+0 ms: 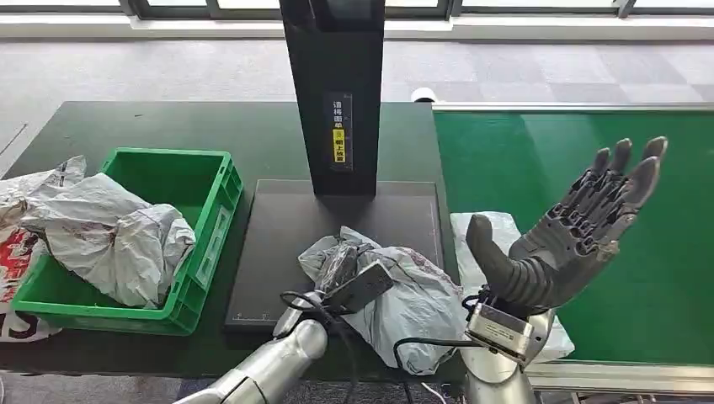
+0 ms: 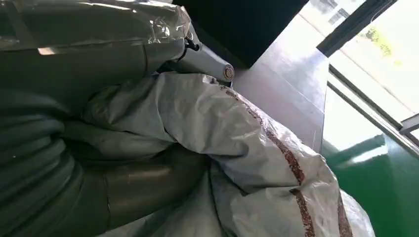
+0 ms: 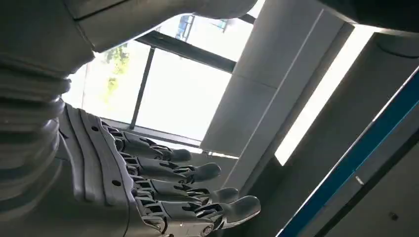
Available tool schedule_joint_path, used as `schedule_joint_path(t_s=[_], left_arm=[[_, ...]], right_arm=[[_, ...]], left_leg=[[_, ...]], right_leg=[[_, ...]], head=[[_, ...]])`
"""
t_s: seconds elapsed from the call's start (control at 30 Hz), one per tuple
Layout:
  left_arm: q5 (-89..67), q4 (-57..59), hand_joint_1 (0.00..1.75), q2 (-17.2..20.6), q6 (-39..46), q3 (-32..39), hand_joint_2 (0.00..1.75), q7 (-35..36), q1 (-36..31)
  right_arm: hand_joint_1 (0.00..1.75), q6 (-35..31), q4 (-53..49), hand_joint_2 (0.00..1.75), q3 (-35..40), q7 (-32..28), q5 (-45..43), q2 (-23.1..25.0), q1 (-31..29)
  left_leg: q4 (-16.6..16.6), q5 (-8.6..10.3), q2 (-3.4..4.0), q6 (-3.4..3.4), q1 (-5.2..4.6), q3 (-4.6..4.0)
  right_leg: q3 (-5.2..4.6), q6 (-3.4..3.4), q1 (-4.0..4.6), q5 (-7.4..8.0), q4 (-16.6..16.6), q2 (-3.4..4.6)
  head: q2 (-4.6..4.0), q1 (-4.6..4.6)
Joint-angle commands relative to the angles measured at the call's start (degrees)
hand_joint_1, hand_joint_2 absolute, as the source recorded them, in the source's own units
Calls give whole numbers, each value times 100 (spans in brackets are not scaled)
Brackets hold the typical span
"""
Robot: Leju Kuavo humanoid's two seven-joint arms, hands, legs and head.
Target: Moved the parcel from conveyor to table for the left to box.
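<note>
Head view: grey parcel (image 1: 412,299) lies crumpled on the table's front edge, overlapping the dark scale plate (image 1: 278,252). Left hand (image 1: 341,268) grips it. Right hand (image 1: 581,231) raised, fingers spread, empty, above the green conveyor (image 1: 657,278). Green crate (image 1: 189,252), holding bags, sits left.

Left wrist view: parcel (image 2: 237,143) pressed against hand.

Right wrist view: fingers (image 3: 197,173) splayed, empty.

Black post (image 1: 332,93), small label (image 1: 338,133), characters too small to read
</note>
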Motion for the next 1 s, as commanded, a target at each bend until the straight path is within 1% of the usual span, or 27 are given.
schedule_joint_path(t_s=[0.03,0.07,0.1,0.17,0.2,0.27,0.33,0.4,0.43,0.53,0.57,0.67,0.77,0.9,0.97,1.0], left_arm=[[-422,311,175,348,1244,-247,175,152,-186],[-2289,-1130,175,477,1244,897,175,714,307],[-2451,-1248,175,504,1244,1085,175,687,281],[-3873,-2594,175,352,1244,2559,175,461,549],[-4030,-2907,175,327,1244,2878,175,348,546],[-3596,-2906,175,412,1244,3217,175,-5,277],[-3462,-3141,175,535,1244,3647,175,-156,-8],[-3363,-3215,175,577,1244,3828,175,-265,-137],[-3355,-3558,175,538,1244,4124,175,-419,-143],[-3382,-3984,175,428,1244,4606,175,-728,-117],[-3431,-4282,175,322,1244,4897,175,-944,-65],[-3407,-4320,175,297,1244,4965,175,-1013,-56],[-3339,-4326,175,260,1244,5029,175,-1102,-48],[-3318,-4888,175,260,1244,5265,175,-1237,94],[-3495,-5452,175,260,1244,5612,175,-1218,148],[-3582,-5509,175,260,1244,5718,175,-1177,151]], right_arm=[[0,9,80,175,-245,2,-5,83,44],[0,9,22,175,-279,2,44,83,85],[0,9,11,175,-284,2,49,83,99],[0,9,-55,175,-323,2,-56,83,155],[0,9,-67,175,-328,2,-69,83,158],[0,9,-61,175,-382,2,-2,83,183],[0,9,25,175,-526,2,27,83,230],[0,9,67,175,-616,2,33,83,222],[0,9,49,175,-713,2,30,83,209],[0,9,-11,175,-762,2,-15,83,240],[0,9,-46,175,-776,2,-5,83,275],[0,9,-54,175,-787,2,-2,83,285],[0,9,-60,175,-795,2,-17,83,300],[0,9,-122,175,-757,2,47,83,402],[0,9,-132,175,-761,2,3,83,428],[0,9,-127,175,-753,2,4,83,432]], left_leg=[[-12,0,7,0,1,16],[-20,3,9,0,2,22],[-15,2,12,-1,2,16],[-18,1,26,-1,2,14],[-4,-1,24,-1,4,-2],[1,-1,28,-3,7,-6],[1,2,23,-4,7,-6],[-9,3,37,-6,8,6],[-8,4,43,-6,6,5],[0,8,29,-13,12,-5],[1,8,25,-13,14,-8],[-8,5,35,-10,20,4],[-4,8,20,-12,22,-1],[-8,8,22,-10,22,3],[-12,6,30,-9,21,5],[-8,4,39,-11,22,1]], right_leg=[[13,-5,2,2,-11,4],[18,-6,3,5,-20,5],[11,-6,4,5,-14,8],[5,-8,4,8,-16,23],[-9,-7,5,7,-4,21],[-17,-9,9,6,-1,19],[-14,-8,13,6,-2,18],[-9,-12,16,10,-8,29],[-13,-15,16,13,-5,32],[-17,-16,25,11,0,21],[-18,-15,29,11,0,20],[-9,-15,24,10,-5,30],[-9,-14,24,7,-2,16],[-6,-16,23,9,-6,17],[-6,-17,22,10,-8,24],[-12,-17,22,11,-4,34]], head=[[0,0],[0,0],[0,0],[0,0],[0,0],[0,0],[0,0],[0,0],[0,0],[0,0],[0,0],[0,0],[0,0],[0,0],[0,0],[0,0]])
